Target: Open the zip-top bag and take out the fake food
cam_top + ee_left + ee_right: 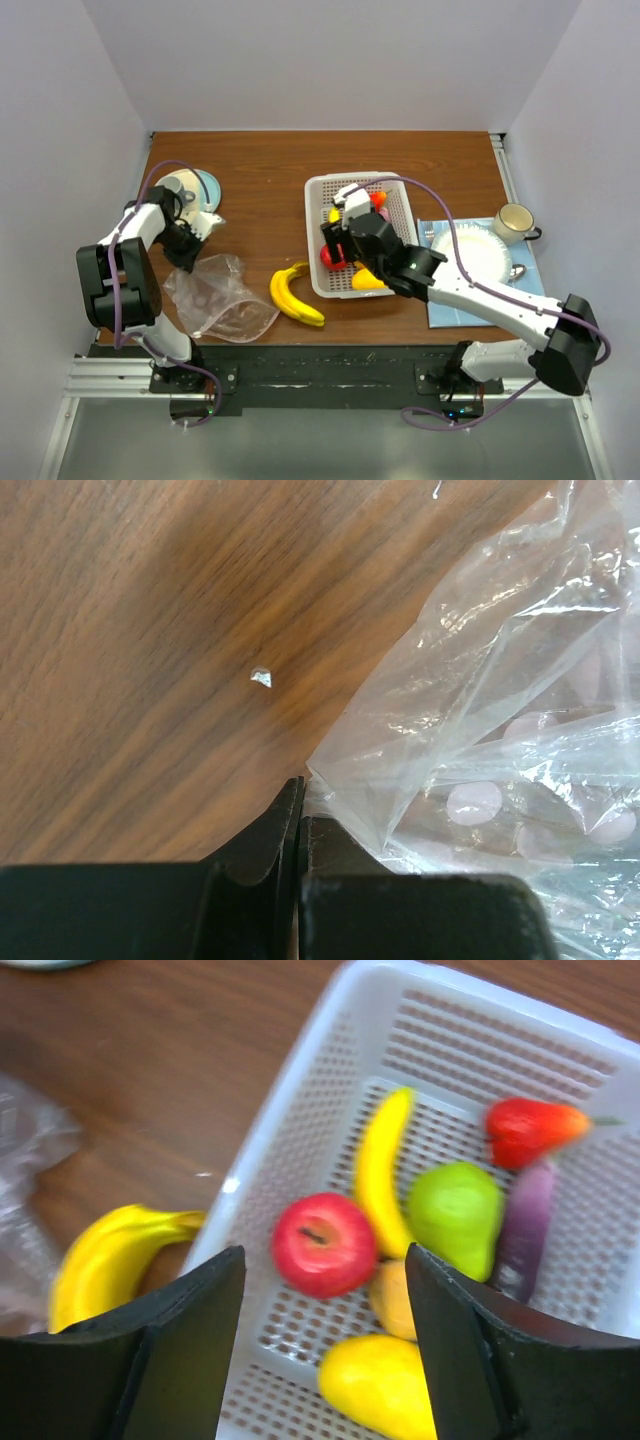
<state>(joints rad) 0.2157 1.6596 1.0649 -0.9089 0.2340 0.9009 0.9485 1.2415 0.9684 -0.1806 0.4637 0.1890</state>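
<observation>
The white basket (300, 1090) is holding fake food (323, 1244), with the right pincer (325, 1260) hanging released above it. The left pincer (298, 792) is clenching the zip-top bag (500, 680) by its corner.

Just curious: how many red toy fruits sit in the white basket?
2: an apple beside the banana, a pointed one by the eggplant. Others may be hidden.

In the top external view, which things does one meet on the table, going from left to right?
zip-top bag → yellow bananas → white basket → white plate → mug
</observation>
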